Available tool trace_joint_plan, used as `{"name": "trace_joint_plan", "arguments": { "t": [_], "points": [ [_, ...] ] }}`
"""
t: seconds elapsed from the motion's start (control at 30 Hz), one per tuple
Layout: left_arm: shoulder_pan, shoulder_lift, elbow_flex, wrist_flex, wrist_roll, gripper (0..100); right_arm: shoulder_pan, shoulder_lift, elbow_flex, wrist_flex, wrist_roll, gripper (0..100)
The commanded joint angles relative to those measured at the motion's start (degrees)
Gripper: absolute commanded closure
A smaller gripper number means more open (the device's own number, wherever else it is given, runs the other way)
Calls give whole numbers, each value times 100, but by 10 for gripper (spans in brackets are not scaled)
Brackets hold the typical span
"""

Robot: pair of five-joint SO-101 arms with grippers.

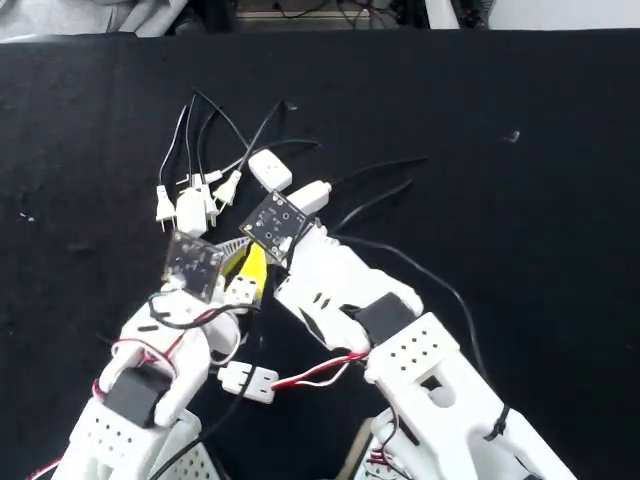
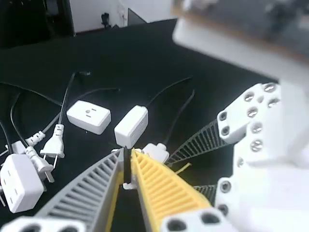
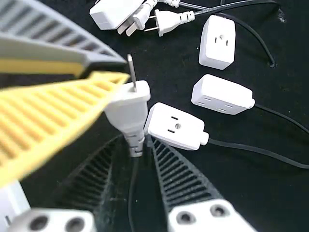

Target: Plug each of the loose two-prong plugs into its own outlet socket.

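A white two-prong plug (image 3: 127, 108) hangs above the table with its prongs up. My right gripper (image 3: 137, 145) is shut on its cord end between black ribbed fingers (image 3: 179, 179). My left gripper (image 2: 126, 169) is shut on nothing, its grey and yellow fingertips beside the prongs. In the high view the two grippers meet at the yellow finger (image 1: 250, 266). Three white outlet sockets (image 3: 176, 126) (image 3: 222, 94) (image 3: 217, 41) lie just past the held plug. Loose plugs (image 2: 54, 142) (image 2: 38, 164) lie on the black table, with one more plug (image 3: 169, 20) by the adapter.
A blocky white adapter (image 2: 17, 181) lies beside the loose plugs. Black cords (image 1: 205, 125) fan out over the table behind the outlets (image 1: 270, 168). A white connector (image 1: 247, 380) with red wires lies between the two arm bases.
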Motion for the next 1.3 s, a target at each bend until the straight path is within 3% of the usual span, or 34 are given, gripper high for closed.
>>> {"name": "trace_joint_plan", "arguments": {
  "t": [0.0, 0.43, 0.93, 1.27],
  "points": [
    [48, 686, -84, -484, -70, 970, 53, -189, -75, 26, -18, 988],
    [-391, 1178, -224, -615, -35, 970, 97, -198, -303, 246, -35, 988],
    [-374, 1222, -40, -862, -35, 970, 88, -224, -453, 264, -62, 988],
    [-365, 1222, -40, -862, 44, 970, 62, -1402, -268, 703, -70, 988]
  ]
}}
